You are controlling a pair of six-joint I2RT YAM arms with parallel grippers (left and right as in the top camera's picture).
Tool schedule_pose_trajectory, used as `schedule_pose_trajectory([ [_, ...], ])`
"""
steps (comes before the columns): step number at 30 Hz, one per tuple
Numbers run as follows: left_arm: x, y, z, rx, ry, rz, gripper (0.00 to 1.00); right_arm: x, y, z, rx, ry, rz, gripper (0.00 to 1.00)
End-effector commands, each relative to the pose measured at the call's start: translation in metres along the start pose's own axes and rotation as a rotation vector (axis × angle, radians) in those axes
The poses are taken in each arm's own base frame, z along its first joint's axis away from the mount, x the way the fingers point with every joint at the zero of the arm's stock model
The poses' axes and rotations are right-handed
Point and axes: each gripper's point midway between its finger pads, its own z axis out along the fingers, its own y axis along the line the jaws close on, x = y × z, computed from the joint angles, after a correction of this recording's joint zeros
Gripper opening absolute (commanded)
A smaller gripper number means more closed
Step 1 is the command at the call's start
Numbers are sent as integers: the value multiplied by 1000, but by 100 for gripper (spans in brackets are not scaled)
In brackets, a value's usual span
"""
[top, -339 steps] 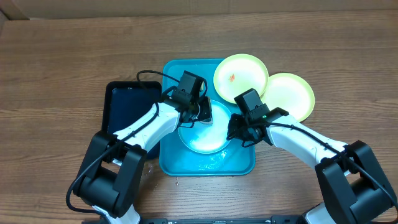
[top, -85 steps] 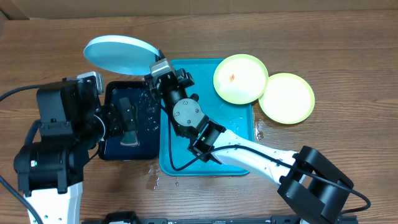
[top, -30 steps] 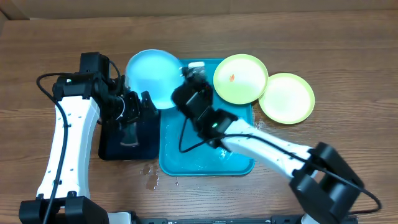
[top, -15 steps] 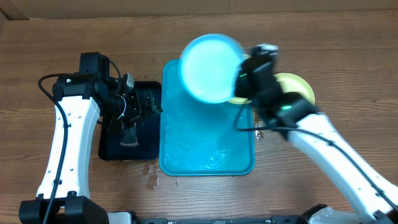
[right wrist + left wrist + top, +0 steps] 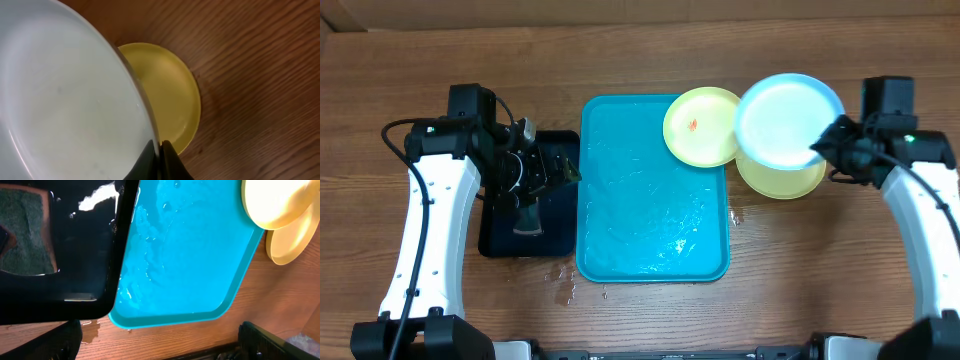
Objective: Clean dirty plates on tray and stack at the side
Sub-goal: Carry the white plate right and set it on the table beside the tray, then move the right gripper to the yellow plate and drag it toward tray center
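Observation:
The turquoise tray (image 5: 650, 200) lies wet and bare in the middle of the table, also in the left wrist view (image 5: 190, 255). My right gripper (image 5: 827, 148) is shut on the rim of the light-blue plate (image 5: 788, 120), holding it tilted above a lime-green plate (image 5: 785, 180) that rests on the table to the right of the tray. The right wrist view shows the right gripper (image 5: 159, 155) pinching that blue plate (image 5: 65, 100) over the green plate (image 5: 167, 95). Another green plate (image 5: 703, 127) with a red smear overlaps the tray's far right corner. My left gripper (image 5: 545, 170) hangs open over the dark tray.
A dark navy tray (image 5: 525, 195) sits left of the turquoise one, with a greenish sponge (image 5: 25, 235) in it. Water is spilled on the wood by the tray's near left corner (image 5: 565, 280), and droplets lie at its right edge (image 5: 735, 215).
My right arm has swung the light-blue plate from above the tray to the right, over the green plate beside the tray. The left arm has risen and moved left, over the dark tray.

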Motion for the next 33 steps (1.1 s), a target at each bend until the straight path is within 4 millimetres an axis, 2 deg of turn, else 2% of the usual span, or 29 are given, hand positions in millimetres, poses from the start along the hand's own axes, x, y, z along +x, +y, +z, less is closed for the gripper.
schedule_pose_trajectory([
  [1,-3,-4,-4,22,-11,-12,100,-6,-22,22,74,31,40,4],
  [4,-3,-4,-4,22,-10,-12,100,-2,-37,43,134,66,55,4],
  [9,-3,-4,-4,22,-11,-12,100,7,-47,70,181,134,60,4],
  [18,-3,-4,-4,22,-11,-12,100,27,-60,101,244,233,60,5],
  [19,-3,-4,-4,22,-11,-12,100,27,-60,102,244,236,60,8],
  [25,-3,-4,-4,22,-11,-12,100,25,-58,102,238,230,60,53],
  [26,-3,-4,-4,22,-10,-12,100,23,-55,100,230,229,58,56],
  [28,-3,-4,-4,22,-11,-12,100,18,-38,96,149,249,2,57],
  [33,-3,-4,-4,22,-11,-12,100,12,23,76,-119,301,-78,60],
])
